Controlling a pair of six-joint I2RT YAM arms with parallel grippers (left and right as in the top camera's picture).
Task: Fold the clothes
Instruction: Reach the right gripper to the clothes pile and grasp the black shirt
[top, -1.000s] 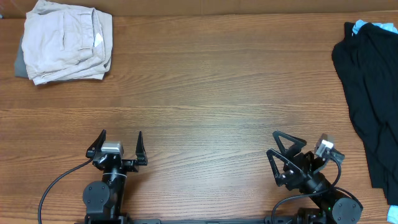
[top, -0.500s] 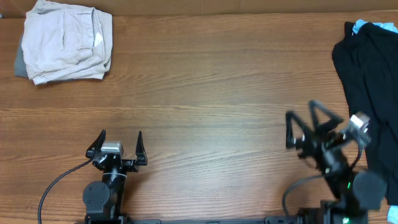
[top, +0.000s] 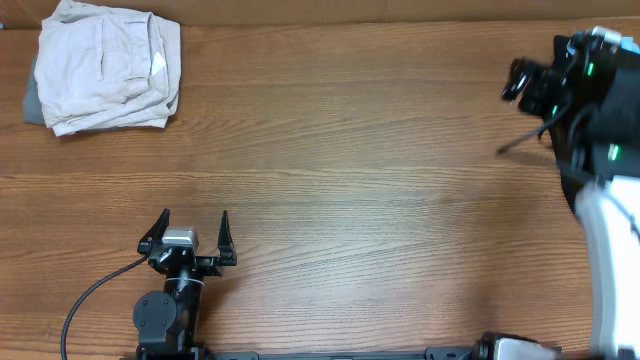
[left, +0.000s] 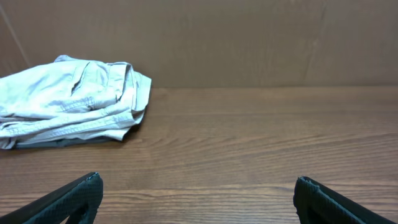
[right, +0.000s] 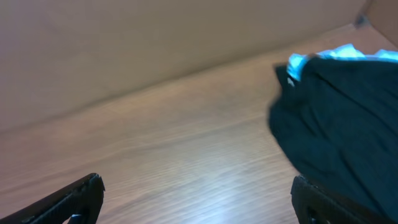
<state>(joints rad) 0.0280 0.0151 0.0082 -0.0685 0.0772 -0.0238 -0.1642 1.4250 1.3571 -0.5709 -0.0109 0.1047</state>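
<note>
The clothes, a black T-shirt (right: 339, 118), lie crumpled at the table's far right edge. In the right wrist view they fill the right side, just beyond the right fingertip (right: 305, 190). My right gripper (right: 196, 186) hangs open over bare wood beside the cloth, with nothing between its fingers. In the overhead view the blurred right arm (top: 590, 75) covers most of the T-shirt; only a dark strip (top: 567, 170) shows. My left gripper (top: 195, 215) rests open and empty near the front edge, pointing at the back of the table (left: 197, 186).
A folded beige garment (top: 105, 65) lies at the back left corner (left: 68, 99). A light-blue shirt (right: 326, 56) peeks out from under the black cloth. A brown wall (left: 236, 37) runs along the table's back edge.
The right arm has swung from the front right of the table up and back to the far right, over the black T-shirt. The left arm has not moved.
</note>
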